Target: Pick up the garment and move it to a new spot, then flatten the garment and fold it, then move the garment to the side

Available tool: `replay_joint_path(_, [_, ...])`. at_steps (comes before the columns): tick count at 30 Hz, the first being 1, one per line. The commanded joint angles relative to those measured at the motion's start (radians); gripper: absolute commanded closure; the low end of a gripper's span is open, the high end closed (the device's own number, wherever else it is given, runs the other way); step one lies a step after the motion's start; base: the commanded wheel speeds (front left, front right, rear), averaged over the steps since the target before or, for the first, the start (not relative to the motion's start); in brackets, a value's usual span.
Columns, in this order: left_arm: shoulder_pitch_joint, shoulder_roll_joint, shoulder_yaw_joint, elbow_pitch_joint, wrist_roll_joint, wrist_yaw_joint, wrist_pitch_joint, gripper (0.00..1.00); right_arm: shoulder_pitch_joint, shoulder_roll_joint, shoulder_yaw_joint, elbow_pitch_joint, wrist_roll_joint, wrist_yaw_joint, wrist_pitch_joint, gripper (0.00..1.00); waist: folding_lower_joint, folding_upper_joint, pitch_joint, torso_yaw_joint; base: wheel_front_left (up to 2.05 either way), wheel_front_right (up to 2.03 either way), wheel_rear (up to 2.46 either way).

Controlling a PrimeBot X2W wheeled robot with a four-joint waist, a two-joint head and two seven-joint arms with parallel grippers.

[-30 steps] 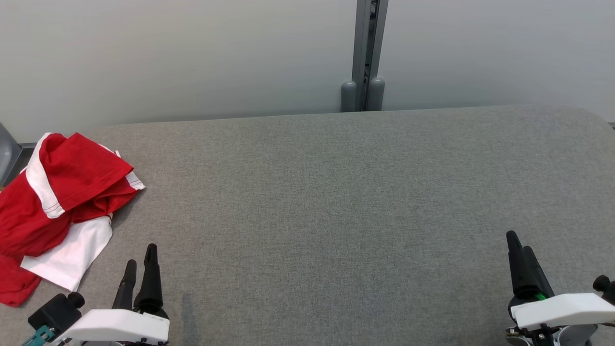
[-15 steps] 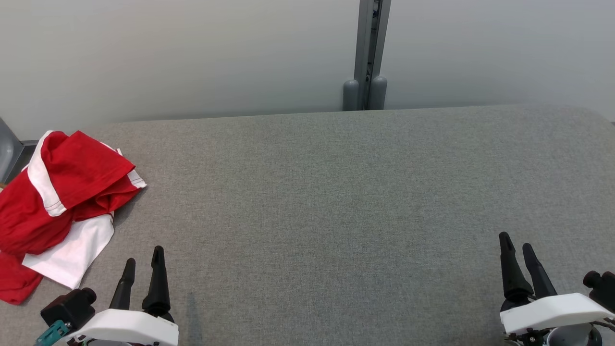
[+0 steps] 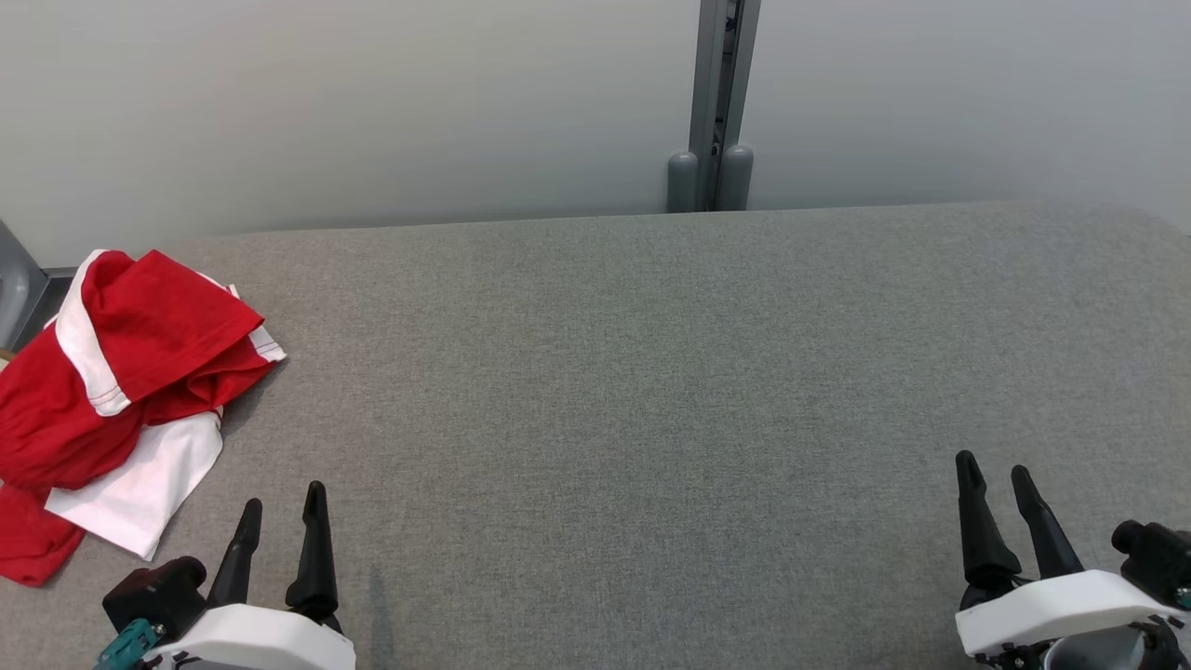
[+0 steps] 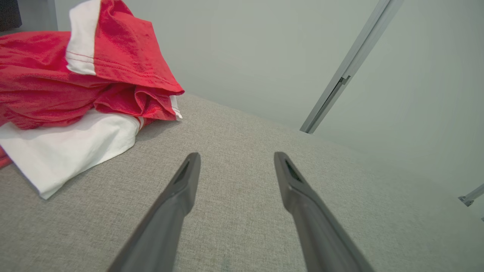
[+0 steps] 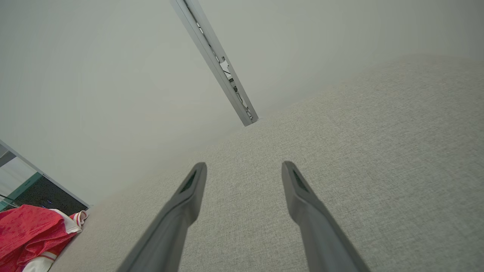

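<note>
The garment (image 3: 112, 391), a red shirt with white sleeves, lies crumpled at the left end of the grey fabric table (image 3: 651, 391). A white sleeve spreads out toward the front of the heap. My left gripper (image 3: 284, 498) hovers open just right of and nearer than the heap, nothing between its fingers. In the left wrist view the garment (image 4: 75, 83) sits up and left of the left gripper (image 4: 235, 155). My right gripper (image 3: 991, 470) is open at the table's near right, far from the cloth. The right wrist view has the garment (image 5: 34, 234) at lower left, beyond the right gripper (image 5: 244, 165).
A pale wall runs behind the table, with a grey metal post (image 3: 716, 102) at its middle. The table's left edge lies just beyond the garment, where a grey object (image 3: 14, 279) stands.
Both arms have drawn slightly lower in the head view. The right gripper's fingers now show apart side by side. The garment has not moved.
</note>
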Motion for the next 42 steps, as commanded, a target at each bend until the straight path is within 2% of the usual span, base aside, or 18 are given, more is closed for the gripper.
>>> replay_joint_path(1, [0.0,0.009,-0.001,-0.004,0.033,0.007,-0.011,0.0,-0.009,-0.007,0.004,-0.006,-0.03,0.002,-0.013,0.0,0.0,0.0,0.001,0.0,0.0,0.0,0.0])
replay_joint_path(42, [0.033,0.01,-0.006,0.01,0.38,0.041,-0.095,0.0,0.019,-0.012,0.004,0.005,-0.37,0.002,-0.096,0.0,0.0,0.0,-0.004,0.005,0.0,0.0,0.0])
